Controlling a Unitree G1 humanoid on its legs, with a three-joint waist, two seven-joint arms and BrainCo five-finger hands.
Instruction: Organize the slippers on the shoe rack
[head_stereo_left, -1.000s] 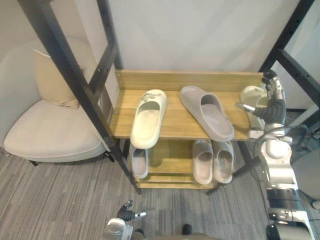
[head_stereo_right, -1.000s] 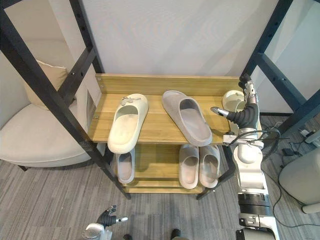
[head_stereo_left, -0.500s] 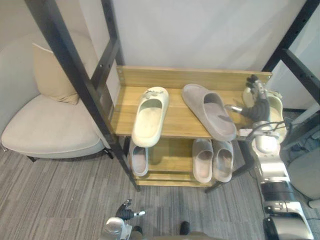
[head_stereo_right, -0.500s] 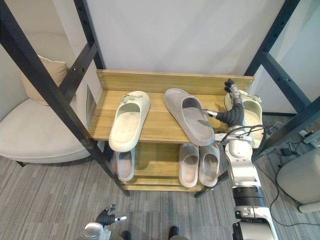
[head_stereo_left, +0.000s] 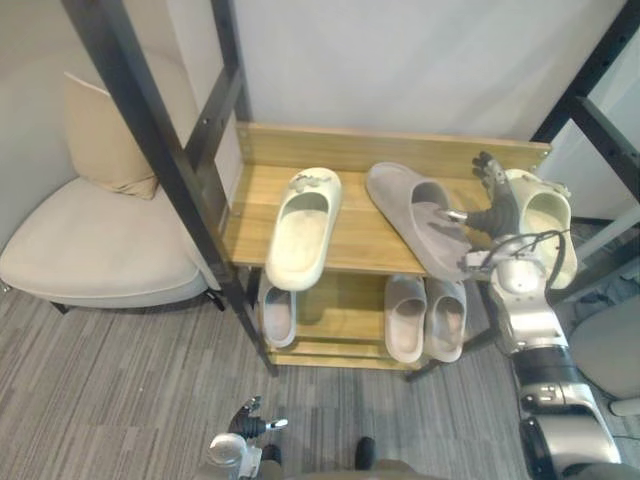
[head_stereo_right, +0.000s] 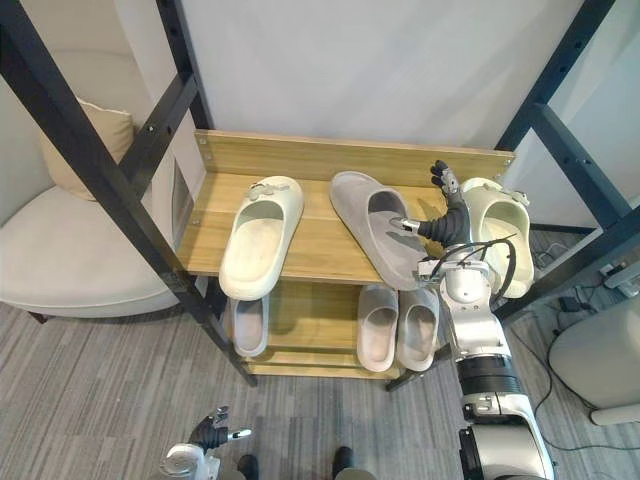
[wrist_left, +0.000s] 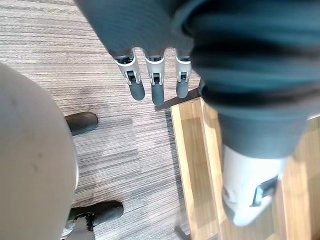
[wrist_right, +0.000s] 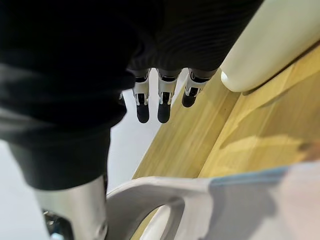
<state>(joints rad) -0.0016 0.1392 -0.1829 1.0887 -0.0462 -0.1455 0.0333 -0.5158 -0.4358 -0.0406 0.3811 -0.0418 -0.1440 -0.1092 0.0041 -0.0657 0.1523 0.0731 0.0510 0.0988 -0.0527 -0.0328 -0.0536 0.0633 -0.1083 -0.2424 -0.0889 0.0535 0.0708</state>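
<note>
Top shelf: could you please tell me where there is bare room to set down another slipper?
Bare wood lies between the left cream slipper and the grey slipper, and a narrower strip left of that cream slipper. The right end is crowded: the right hand sits between the grey slipper and the right cream slipper.

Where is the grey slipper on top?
Look at the wooden shoe rack by the white wall. On its top shelf, the grey slipper lies in the middle, between the left cream slipper and the right cream slipper. Up there, it alone is grey and slanted.
</note>
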